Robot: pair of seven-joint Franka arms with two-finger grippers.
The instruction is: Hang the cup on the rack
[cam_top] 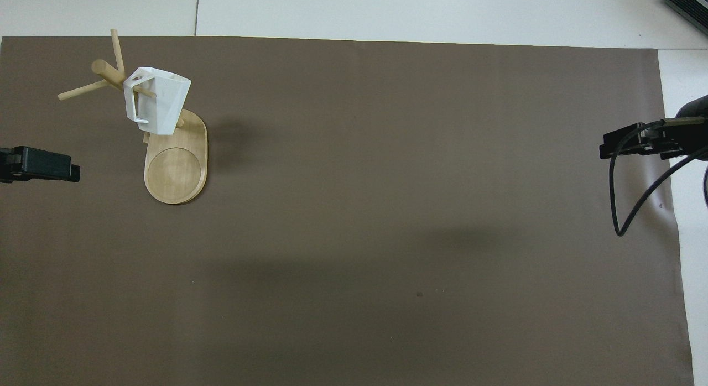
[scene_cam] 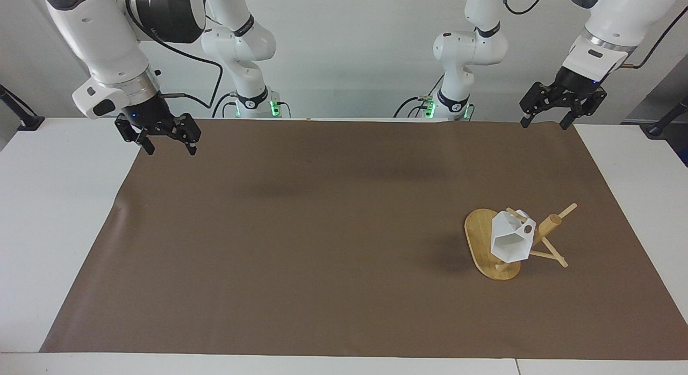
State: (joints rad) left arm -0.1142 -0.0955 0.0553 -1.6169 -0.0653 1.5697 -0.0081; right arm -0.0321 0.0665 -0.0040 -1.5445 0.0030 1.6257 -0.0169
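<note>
Left pincer (scene_cam: pixel 542 120) over mat

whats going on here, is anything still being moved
Nothing is being handled right now. The white cup hangs by its handle on a peg of the bamboo rack, which stands on the brown mat toward the left arm's end of the table. The left gripper is up in the air over the mat near the left arm's end, open and empty. The right gripper hangs open and empty over the mat at the right arm's end. The hanging looks done.
</note>
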